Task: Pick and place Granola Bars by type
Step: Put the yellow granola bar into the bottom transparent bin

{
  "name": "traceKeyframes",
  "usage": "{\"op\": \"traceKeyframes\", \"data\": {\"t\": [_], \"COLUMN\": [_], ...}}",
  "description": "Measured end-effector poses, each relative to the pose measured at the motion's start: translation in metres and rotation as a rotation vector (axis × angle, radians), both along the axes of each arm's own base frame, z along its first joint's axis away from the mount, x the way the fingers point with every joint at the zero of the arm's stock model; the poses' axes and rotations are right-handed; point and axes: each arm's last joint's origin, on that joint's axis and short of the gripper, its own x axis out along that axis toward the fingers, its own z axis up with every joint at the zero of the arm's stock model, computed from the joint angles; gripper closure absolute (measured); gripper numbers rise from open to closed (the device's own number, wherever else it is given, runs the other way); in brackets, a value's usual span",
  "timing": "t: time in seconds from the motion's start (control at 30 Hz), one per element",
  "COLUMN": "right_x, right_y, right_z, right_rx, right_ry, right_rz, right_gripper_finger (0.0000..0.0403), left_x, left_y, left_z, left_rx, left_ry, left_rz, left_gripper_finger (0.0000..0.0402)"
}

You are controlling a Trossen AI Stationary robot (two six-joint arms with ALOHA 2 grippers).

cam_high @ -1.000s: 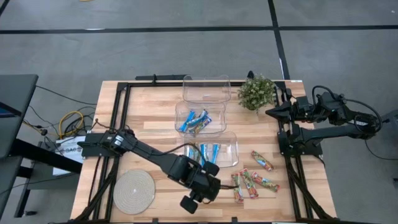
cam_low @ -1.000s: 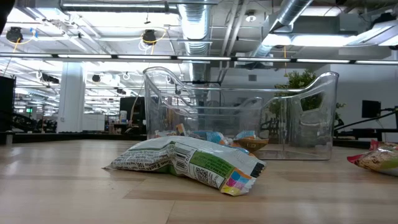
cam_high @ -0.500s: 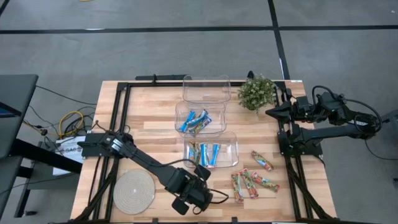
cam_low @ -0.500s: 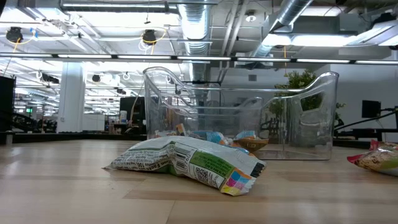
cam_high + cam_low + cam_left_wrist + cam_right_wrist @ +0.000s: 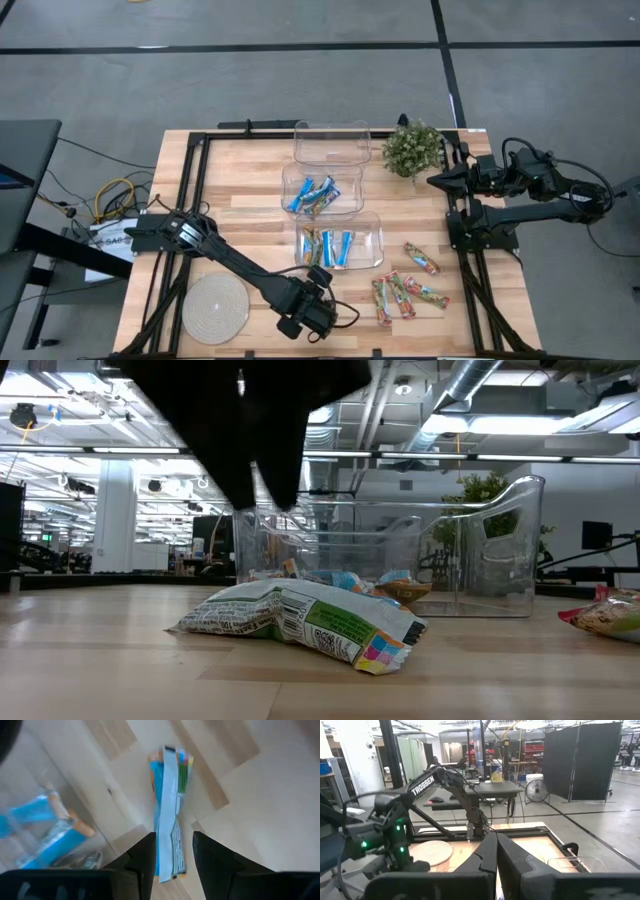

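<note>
Near the table's (image 5: pixel 230 180) front edge, just right of a round woven mat (image 5: pixel 215 308), the left end effector (image 5: pixel 322 300) hovered low with its fingers (image 5: pixel 142 861) apart, straddling but not gripping a blue-and-green granola bar (image 5: pixel 169 815) lying flat on the wood. Behind it, two clear bins (image 5: pixel 340 243) each held several bars, and a third stood beyond them. More red-green-orange bars (image 5: pixel 405 292) lay loose to the right. Past a small potted plant (image 5: pixel 413 148), the right end effector (image 5: pixel 434 180) waited at the table's right edge, fingers pressed together.
</note>
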Motion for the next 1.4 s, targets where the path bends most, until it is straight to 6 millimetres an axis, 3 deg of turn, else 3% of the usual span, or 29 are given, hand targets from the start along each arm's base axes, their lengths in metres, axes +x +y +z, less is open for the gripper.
{"op": "traceKeyframes", "data": {"t": [0.3, 0.73, 1.4], "right_x": [0.000, 0.000, 0.000], "right_y": [0.000, 0.000, 0.000], "right_z": [0.000, 0.000, 0.000], "right_rx": [0.000, 0.000, 0.000], "right_ry": [0.000, 0.000, 0.000], "right_rz": [0.000, 0.000, 0.000], "right_gripper_finger": [0.0403, 0.0403, 0.0403], "left_x": [-0.008, 0.005, 0.007], "left_y": [0.006, -0.004, -0.005], "left_z": [-0.031, -0.027, -0.030], "left_rx": [0.102, 0.013, 0.017], "left_ry": [0.010, -0.131, -0.119], "left_rz": [0.018, -0.025, -0.112], "left_gripper_finger": [0.0279, 0.0279, 0.0279]}}
